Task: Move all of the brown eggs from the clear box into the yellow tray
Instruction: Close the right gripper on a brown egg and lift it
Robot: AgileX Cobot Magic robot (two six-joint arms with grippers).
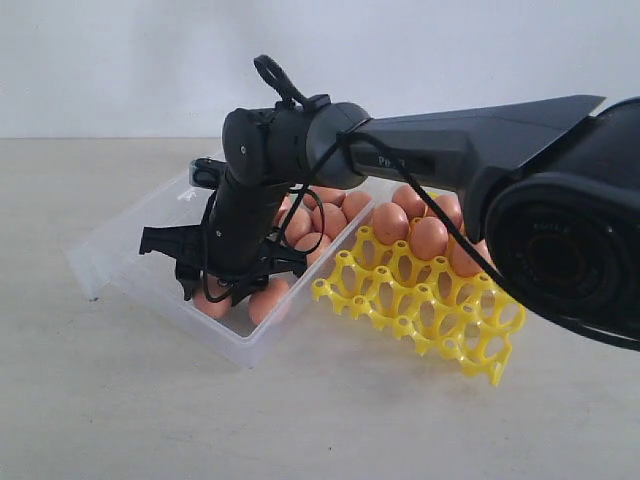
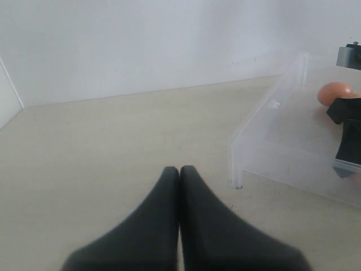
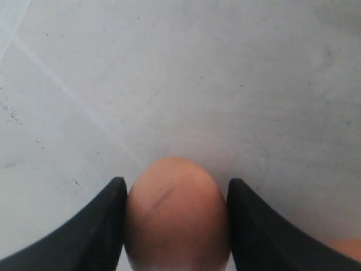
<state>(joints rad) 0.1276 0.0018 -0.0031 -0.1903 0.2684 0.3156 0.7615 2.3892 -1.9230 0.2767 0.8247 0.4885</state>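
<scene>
The clear box [image 1: 130, 250] lies left of the yellow tray [image 1: 440, 320]. Several brown eggs [image 1: 330, 218] remain in the box, and several more [image 1: 428, 238] sit in the tray's far cells. My right gripper [image 1: 215, 295] reaches down into the box's near end, its fingers pressed on either side of one brown egg [image 3: 176, 214] that rests on the box floor. The left gripper [image 2: 179, 169] is shut and empty above the bare table, just outside a corner of the clear box [image 2: 293, 130], where one egg [image 2: 334, 93] shows.
The tray's near cells [image 1: 470, 350] are empty. Another egg [image 1: 268, 300] lies close beside the right gripper in the box. The right arm [image 1: 430, 150] spans over the tray and box. Pale table [image 1: 150, 400] surrounds both.
</scene>
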